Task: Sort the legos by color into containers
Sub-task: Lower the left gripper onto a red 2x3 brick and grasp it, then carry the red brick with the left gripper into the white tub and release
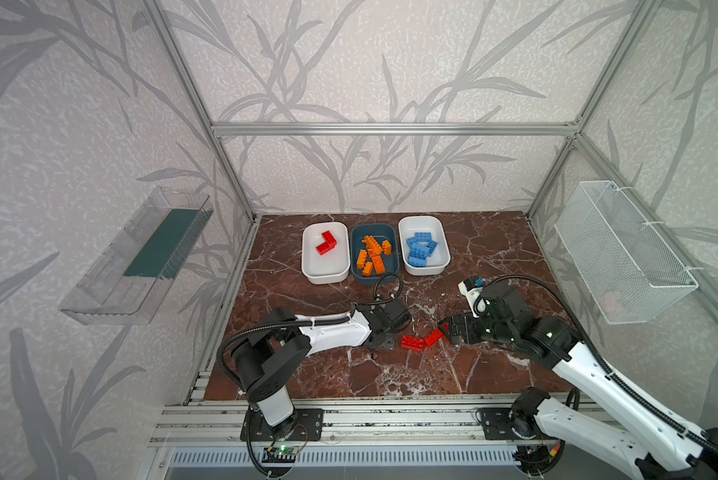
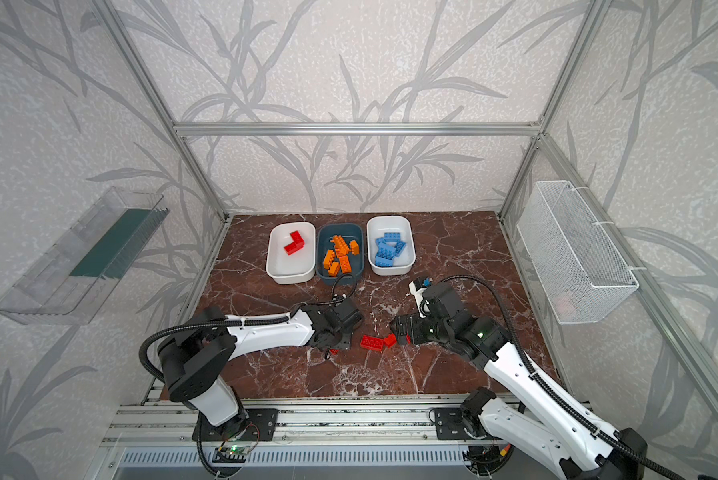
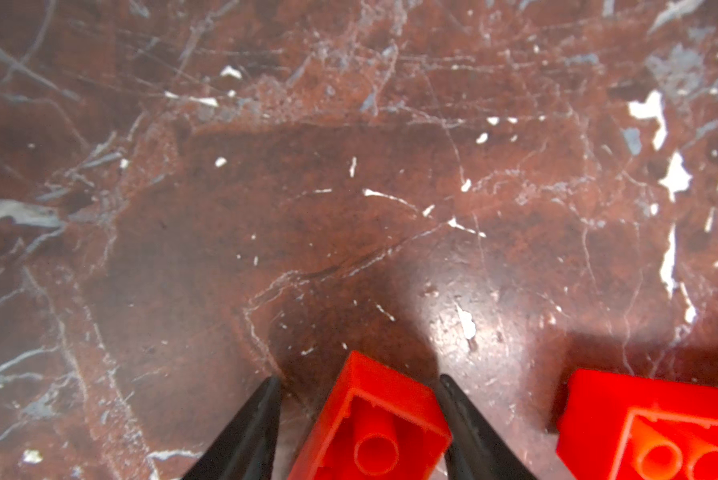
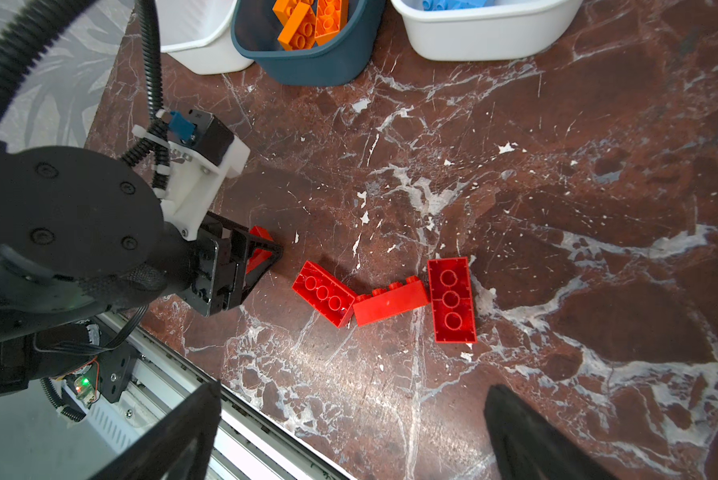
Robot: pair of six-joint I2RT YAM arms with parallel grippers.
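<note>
Straddling red brick (image 3: pixel 373 424), left fingers (image 3: pixel 469 432) part-open, right fingers (image 4: pixel 527 436) wide

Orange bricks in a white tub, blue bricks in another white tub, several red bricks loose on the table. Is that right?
No: the orange bricks lie in the dark teal tub, as both top views show. The blue bricks are in a white tub, and several red bricks are loose on the table.
</note>
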